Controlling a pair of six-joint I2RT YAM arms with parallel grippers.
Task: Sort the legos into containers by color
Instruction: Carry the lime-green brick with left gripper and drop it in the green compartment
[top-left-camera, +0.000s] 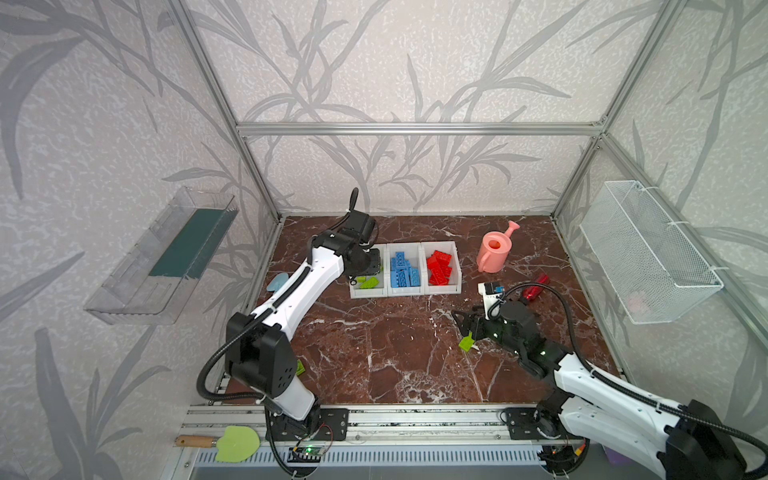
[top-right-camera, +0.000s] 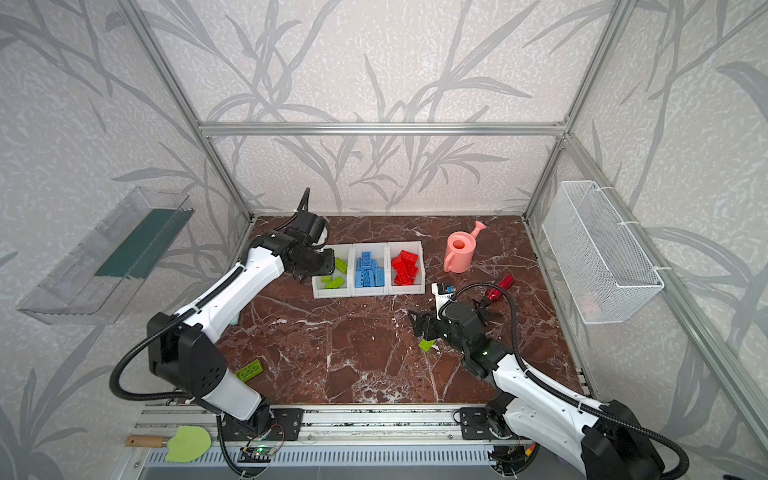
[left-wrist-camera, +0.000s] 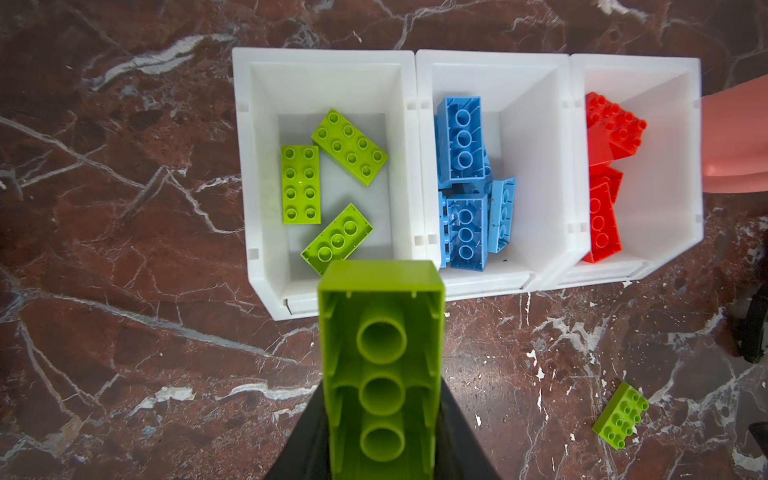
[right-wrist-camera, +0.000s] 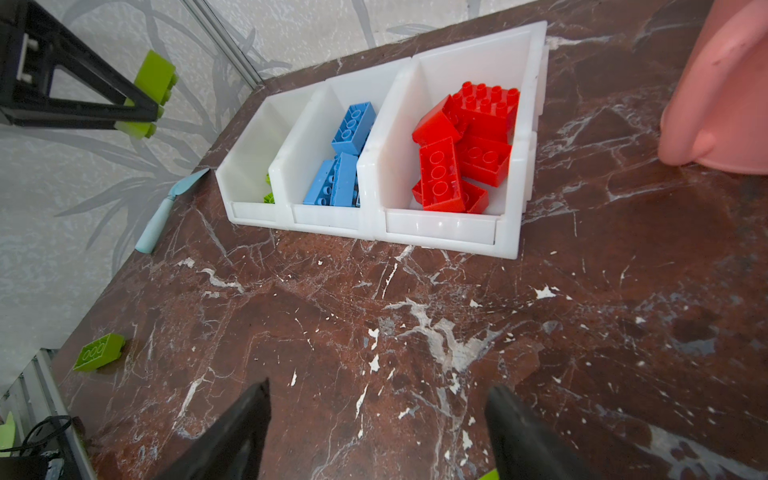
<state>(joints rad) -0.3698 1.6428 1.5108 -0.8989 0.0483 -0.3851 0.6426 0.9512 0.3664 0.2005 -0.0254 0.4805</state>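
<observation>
Our left end effector (left-wrist-camera: 380, 424) pinches a lime lego (left-wrist-camera: 380, 332) above the front lip of the leftmost container (left-wrist-camera: 245, 166), where three green ones (left-wrist-camera: 300, 185) lie; we judge a drop is near. A stray green lego (top-right-camera: 249, 370) lies by that arm's base. Blue legos (left-wrist-camera: 463, 137) sit in the middle container (left-wrist-camera: 528, 166), red legos (left-wrist-camera: 602, 224) in the right container (left-wrist-camera: 665, 166). Our right end effector (right-wrist-camera: 378, 390) hangs spread over another green lego (top-left-camera: 467, 343); the pink watering can (top-left-camera: 494, 251) stands apart.
</observation>
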